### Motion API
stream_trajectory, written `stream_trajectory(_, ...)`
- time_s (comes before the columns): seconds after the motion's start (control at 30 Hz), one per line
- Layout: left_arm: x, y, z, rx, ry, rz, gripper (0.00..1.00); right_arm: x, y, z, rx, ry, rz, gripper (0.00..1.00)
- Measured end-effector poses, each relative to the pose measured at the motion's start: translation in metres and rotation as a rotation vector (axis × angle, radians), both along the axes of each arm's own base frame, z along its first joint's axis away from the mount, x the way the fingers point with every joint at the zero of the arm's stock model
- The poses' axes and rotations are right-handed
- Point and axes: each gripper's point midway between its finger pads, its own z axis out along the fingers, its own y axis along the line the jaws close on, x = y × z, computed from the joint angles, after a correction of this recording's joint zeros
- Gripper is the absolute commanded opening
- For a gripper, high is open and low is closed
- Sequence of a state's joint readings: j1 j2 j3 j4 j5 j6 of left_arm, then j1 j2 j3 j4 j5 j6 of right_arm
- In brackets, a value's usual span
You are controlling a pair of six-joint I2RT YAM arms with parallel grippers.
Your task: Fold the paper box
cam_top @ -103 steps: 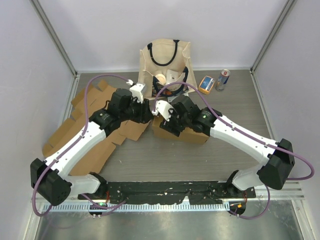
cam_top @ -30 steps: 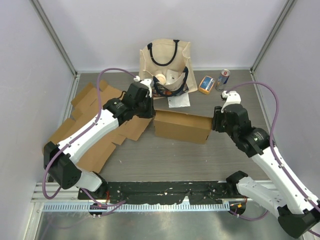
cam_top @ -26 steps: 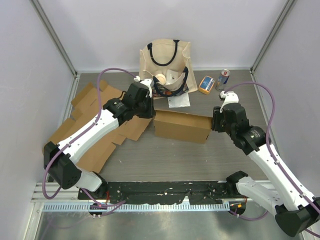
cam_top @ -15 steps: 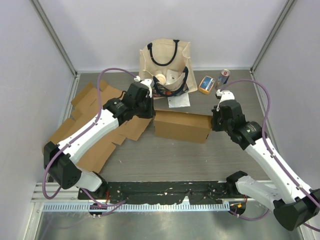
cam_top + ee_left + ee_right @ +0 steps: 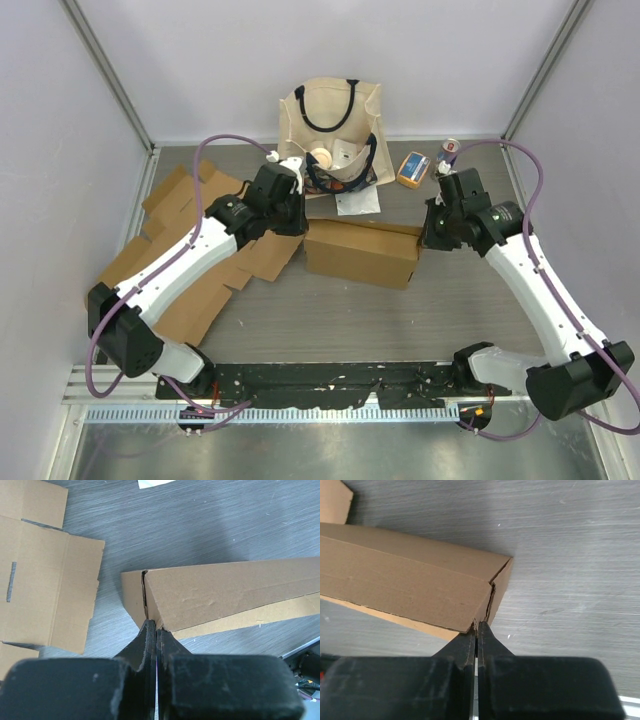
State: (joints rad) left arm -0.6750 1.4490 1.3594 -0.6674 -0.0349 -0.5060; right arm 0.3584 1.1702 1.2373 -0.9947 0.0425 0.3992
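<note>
Sitting in the middle of the table (image 5: 330, 320), the paper box (image 5: 362, 254) has the left gripper (image 5: 156, 626) and right gripper (image 5: 476, 626) squeezed shut, tips touching its two ends. One hard push could squash it, pop an end open, or slide it left onto the flat cardboard (image 5: 45, 595).
</note>
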Motion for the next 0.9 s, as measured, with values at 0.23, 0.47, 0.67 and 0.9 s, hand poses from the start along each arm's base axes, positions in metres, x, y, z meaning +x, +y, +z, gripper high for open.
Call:
stream_trajectory(0.23,0.0,0.0,-0.001,0.024,-0.017,-0.005,0.0,-0.005,0.005,0.003,0.132,0.081,0.008,0.01)
stream_trajectory(0.47,0.0,0.0,-0.001,0.031,-0.02,-0.004,0.0,-0.005,-0.001,0.0,0.101,0.075,0.017,0.01)
stream_trajectory(0.67,-0.003,-0.005,-0.003,0.031,-0.015,-0.02,0.0,-0.002,-0.014,-0.001,0.008,0.056,0.015,0.01)
stream_trajectory(0.9,-0.005,-0.008,-0.004,0.026,-0.01,-0.028,0.0,-0.001,-0.017,-0.002,-0.002,0.043,-0.006,0.01)
